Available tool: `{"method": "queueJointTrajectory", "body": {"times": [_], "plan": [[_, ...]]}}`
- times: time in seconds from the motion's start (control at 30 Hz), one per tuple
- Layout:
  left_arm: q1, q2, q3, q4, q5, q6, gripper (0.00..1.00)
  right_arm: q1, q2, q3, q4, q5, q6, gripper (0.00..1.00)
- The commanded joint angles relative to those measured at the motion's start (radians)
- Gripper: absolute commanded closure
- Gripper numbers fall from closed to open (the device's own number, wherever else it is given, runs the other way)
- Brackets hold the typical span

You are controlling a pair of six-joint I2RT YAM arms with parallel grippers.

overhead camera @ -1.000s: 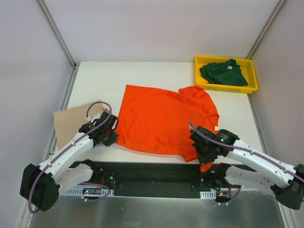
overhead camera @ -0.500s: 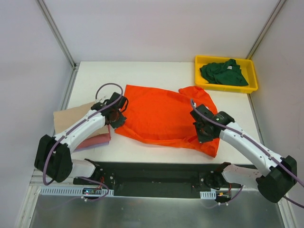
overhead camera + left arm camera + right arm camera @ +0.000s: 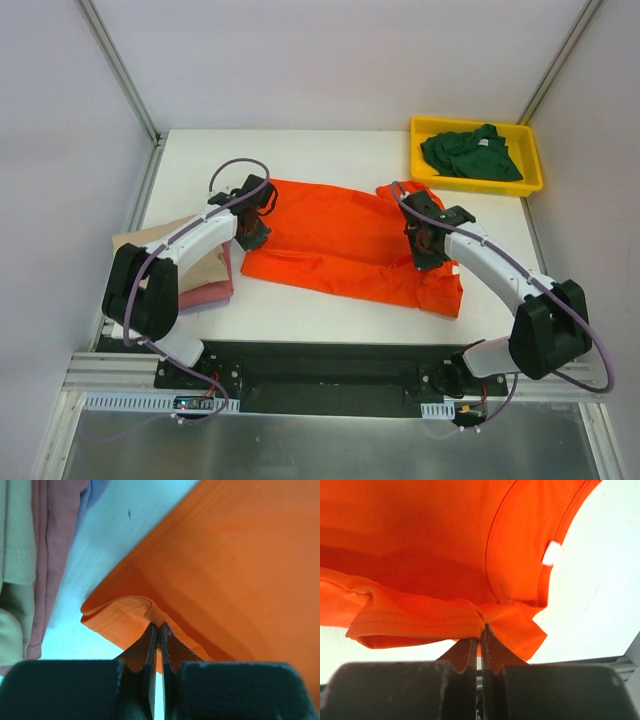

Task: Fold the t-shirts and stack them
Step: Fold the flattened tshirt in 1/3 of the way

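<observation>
The bright orange-red t-shirt point(image 3: 345, 245) lies across the table's middle, its near edge folded back. My left gripper point(image 3: 253, 222) is shut on its left hem corner point(image 3: 120, 611). My right gripper point(image 3: 424, 246) is shut on the shirt's near sleeve, held above the table. A tan shirt point(image 3: 160, 250) lies folded on a pink one point(image 3: 205, 295) at the left; both show in the left wrist view, pale green and mauve point(image 3: 55, 540). A dark green shirt point(image 3: 468, 152) is crumpled in the tray.
The yellow plastic tray point(image 3: 476, 184) stands at the table's back right corner. White walls with metal posts close in the table on three sides. A black rail point(image 3: 320, 365) runs along the near edge by the arm bases.
Both grippers have carried the orange-red shirt's near edge away from the front edge towards the back, folding the shirt over itself. The stack at the left is more uncovered.
</observation>
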Motion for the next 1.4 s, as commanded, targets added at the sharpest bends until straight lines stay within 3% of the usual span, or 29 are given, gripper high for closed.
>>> {"method": "queueJointTrajectory", "body": {"times": [0.0,0.17,0.23,0.27,0.3,0.33,0.4,0.5,0.57,0.63,0.73,0.87,1.03,1.17,1.37], "plan": [[0.024,0.050,0.059,-0.006,-0.045,0.027,1.00,-0.029,0.068,0.056,0.103,0.045,-0.091,1.00],[0.041,0.139,0.143,-0.006,-0.059,0.073,0.94,-0.047,0.187,0.094,0.247,0.149,-0.152,0.98],[0.053,0.145,0.151,-0.006,-0.057,0.074,0.87,-0.059,0.269,0.148,0.255,0.227,-0.157,0.91],[0.058,0.140,0.151,-0.005,-0.059,0.076,0.78,-0.067,0.301,0.174,0.256,0.259,-0.153,0.76],[0.061,0.134,0.146,-0.005,-0.062,0.076,0.62,-0.069,0.327,0.203,0.255,0.284,-0.154,0.55],[0.062,0.125,0.146,-0.005,-0.065,0.080,0.48,-0.069,0.341,0.226,0.250,0.314,-0.146,0.40],[0.062,0.099,0.148,-0.005,-0.068,0.094,0.25,-0.069,0.349,0.263,0.237,0.365,-0.122,0.29],[0.062,0.049,0.149,-0.005,-0.065,0.110,0.01,-0.070,0.280,0.274,0.207,0.425,-0.062,0.13],[0.061,0.012,0.142,0.000,-0.042,0.116,0.01,-0.070,0.194,0.227,0.200,0.418,-0.016,0.01],[0.055,-0.016,0.122,0.030,0.013,0.145,0.01,-0.070,0.101,0.155,0.198,0.328,0.040,0.04],[0.044,-0.018,0.094,0.107,0.163,0.197,0.01,-0.082,-0.027,0.011,0.244,0.034,0.108,0.04],[0.023,0.047,0.090,0.159,0.320,0.223,0.01,-0.105,-0.078,-0.137,0.287,-0.245,0.234,0.04],[0.010,0.159,0.047,0.196,0.340,0.223,0.01,-0.186,-0.035,-0.261,0.374,-0.285,0.306,0.04],[0.012,0.202,0.001,0.204,0.357,0.220,0.01,-0.301,0.027,-0.344,0.532,-0.431,0.275,0.04],[0.012,0.157,-0.094,0.202,0.348,0.231,0.01,-0.429,0.031,-0.390,0.487,-0.423,0.283,0.04]]}}
